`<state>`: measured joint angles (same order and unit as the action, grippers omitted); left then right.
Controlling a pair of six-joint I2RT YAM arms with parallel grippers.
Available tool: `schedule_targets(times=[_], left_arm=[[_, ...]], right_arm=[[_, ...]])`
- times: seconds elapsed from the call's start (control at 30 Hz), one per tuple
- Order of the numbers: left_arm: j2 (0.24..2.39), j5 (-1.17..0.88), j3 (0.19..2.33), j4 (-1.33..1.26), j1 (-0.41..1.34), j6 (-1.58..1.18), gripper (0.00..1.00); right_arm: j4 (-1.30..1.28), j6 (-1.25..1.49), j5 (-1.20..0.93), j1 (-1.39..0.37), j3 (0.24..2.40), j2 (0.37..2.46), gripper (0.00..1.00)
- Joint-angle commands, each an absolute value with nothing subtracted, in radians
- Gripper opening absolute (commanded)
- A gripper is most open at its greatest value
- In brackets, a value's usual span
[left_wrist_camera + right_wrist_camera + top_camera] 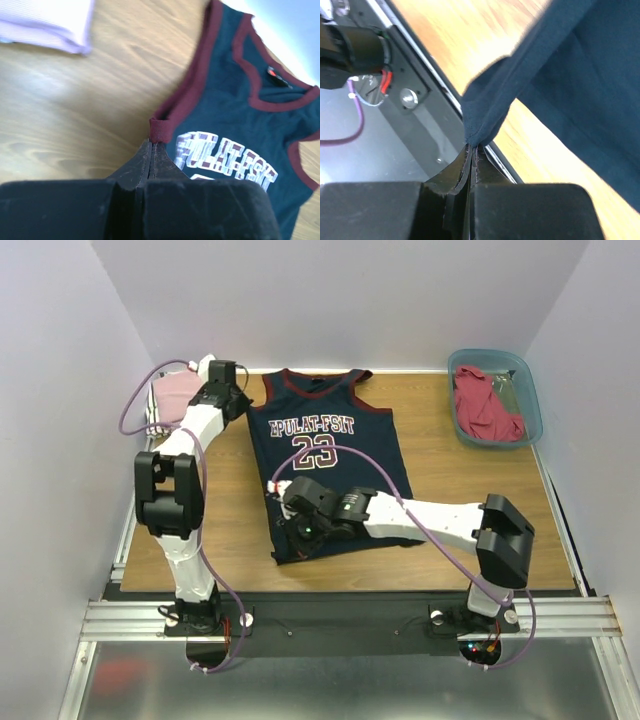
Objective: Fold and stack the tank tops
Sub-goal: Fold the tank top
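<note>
The right gripper (472,148) is pinching the near hem of the navy jersey (335,455) on the table (450,500), the left gripper (152,145) is clamping its underarm near the pink top (178,395), and the far teal bin (531,390) is holding a red top (485,412).

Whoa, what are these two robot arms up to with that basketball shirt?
They are folding tank tops. The left fingers are pinched shut on the maroon-trimmed underarm of the navy jersey, and the right fingers on its bottom hem, along the same side; the rest lies on the table. A pink top sits folded at the far left corner; a red top lies crumpled in the teal bin.
</note>
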<state>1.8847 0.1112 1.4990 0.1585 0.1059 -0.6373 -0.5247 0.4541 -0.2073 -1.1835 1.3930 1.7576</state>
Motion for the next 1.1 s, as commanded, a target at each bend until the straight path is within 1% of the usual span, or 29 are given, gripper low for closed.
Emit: schedule_targets(times=[0.0, 0.13, 0.33, 0.5, 0.7, 0.9, 1.0, 1.07], left_arm=[[1.927, 0.133, 1.594, 0.143, 0.162, -0.65, 0.0], [2.002, 0.146, 1.664, 0.152, 0.225, -0.664, 0.0], [2.095, 0.158, 1.739, 0.16, 0.301, -0.686, 0.0], [2.14, 0.163, 1.784, 0.158, 0.347, -0.689, 0.0], [2.201, 0.16, 1.831, 0.161, 0.374, -0.686, 0.0], [2.241, 0.138, 1.838, 0.155, 0.382, -0.677, 0.0], [2.253, 0.12, 1.833, 0.14, 0.388, -0.666, 0.0], [2.247, 0.095, 1.827, 0.117, 0.39, -0.654, 0.13]], right_arm=[[-0.43, 0.495, -0.226, -1.166, 1.298, 1.677, 0.01], [-0.358, 0.54, -0.204, -1.132, 1.145, 1.591, 0.0], [-0.288, 0.604, -0.129, -1.112, 0.971, 1.494, 0.0], [-0.244, 0.647, -0.086, -1.106, 0.879, 1.442, 0.0], [-0.215, 0.684, -0.048, -1.104, 0.798, 1.427, 0.0], [-0.21, 0.715, -0.006, -1.104, 0.749, 1.404, 0.0], [-0.21, 0.729, 0.049, -1.104, 0.742, 1.388, 0.01], [-0.213, 0.741, 0.081, -1.104, 0.739, 1.376, 0.09]])
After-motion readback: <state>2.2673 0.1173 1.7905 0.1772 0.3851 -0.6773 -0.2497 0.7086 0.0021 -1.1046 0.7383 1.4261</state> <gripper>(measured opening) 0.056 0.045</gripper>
